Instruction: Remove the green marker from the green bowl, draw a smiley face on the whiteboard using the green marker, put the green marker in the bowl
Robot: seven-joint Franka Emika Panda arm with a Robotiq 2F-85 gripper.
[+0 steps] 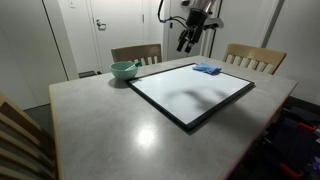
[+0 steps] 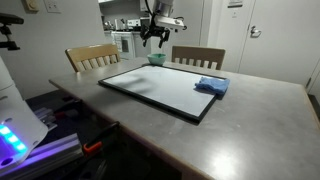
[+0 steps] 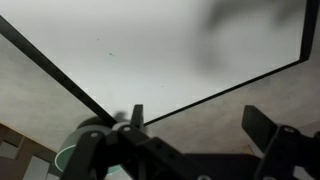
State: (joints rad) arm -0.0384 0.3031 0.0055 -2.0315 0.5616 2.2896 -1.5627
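Note:
The pale mint-green bowl [image 1: 124, 70] stands on the table just off a far corner of the whiteboard [image 1: 190, 92]; both show in both exterior views, the bowl [image 2: 157, 58] and the whiteboard [image 2: 160, 88]. In the wrist view the whiteboard [image 3: 170, 50] fills the top and a sliver of the bowl [image 3: 66, 160] sits at the lower left. The green marker sticks out of the bowl, seen in an exterior view. My gripper [image 1: 186, 42] hangs in the air above the far edge of the board, also seen in an exterior view [image 2: 152, 38]. Its jaws [image 3: 200, 125] are open and empty.
A flat blue cloth pad [image 1: 207, 69] lies on a far corner of the whiteboard, also seen in an exterior view [image 2: 211, 86]. Two wooden chairs [image 1: 136, 53] [image 1: 253, 57] stand at the table's far side. The grey table [image 1: 110, 130] reaches to the near edge.

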